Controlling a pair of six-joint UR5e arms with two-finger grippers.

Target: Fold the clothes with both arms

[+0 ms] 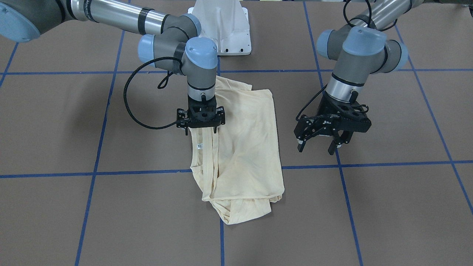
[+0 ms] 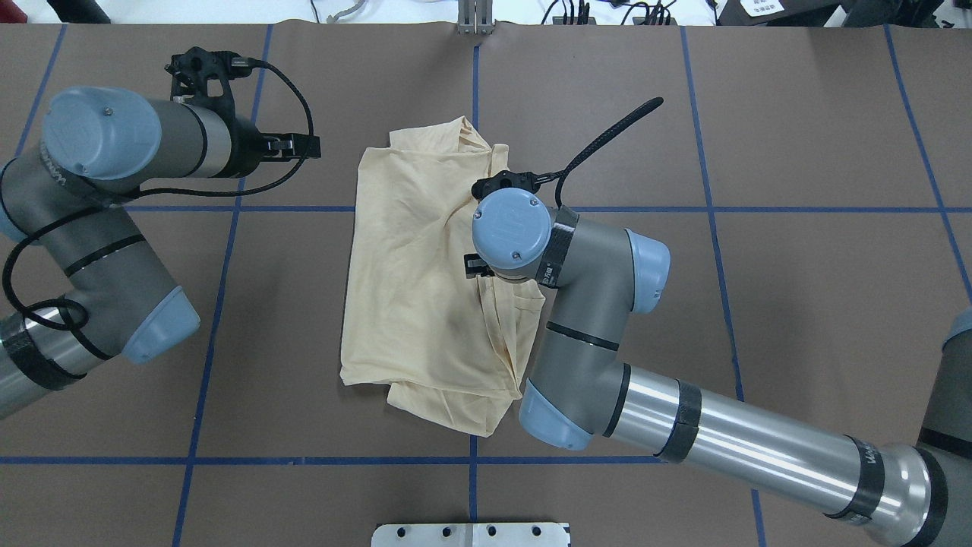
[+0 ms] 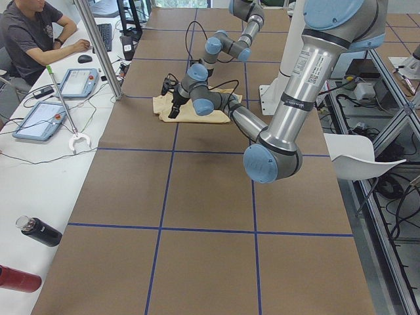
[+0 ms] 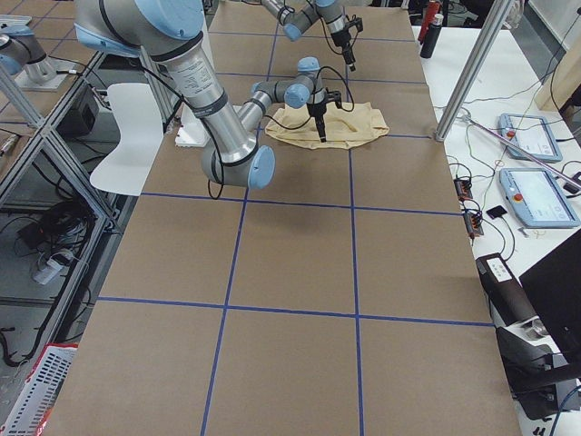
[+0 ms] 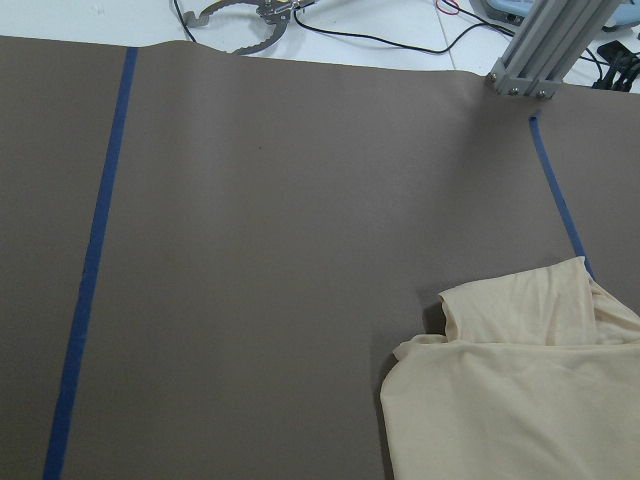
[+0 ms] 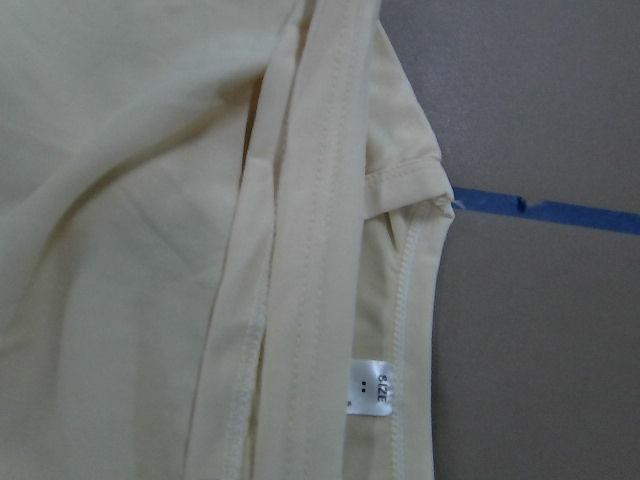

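Observation:
The cream-yellow shirt [image 1: 244,147] lies folded into a flat rectangle in the middle of the table, also in the overhead view [image 2: 410,289]. Its print is hidden. Its white neck label [image 1: 200,146] shows at one edge, and in the right wrist view [image 6: 370,385] beside stitched hems. My right gripper [image 1: 201,131] points straight down over that edge, open, with the fingertips at the fabric. In the overhead view it is mostly hidden under its own wrist. My left gripper [image 1: 317,147] is open and empty, tilted above bare table beside the shirt. The left wrist view shows a shirt corner [image 5: 520,400].
Blue tape lines [image 1: 343,184] divide the brown table cover. The white pedestal base [image 1: 221,26] stands behind the shirt. An aluminium post [image 5: 540,50] rises at the table's far edge. A seated operator [image 3: 33,33], tablets and bottles are at the side desk.

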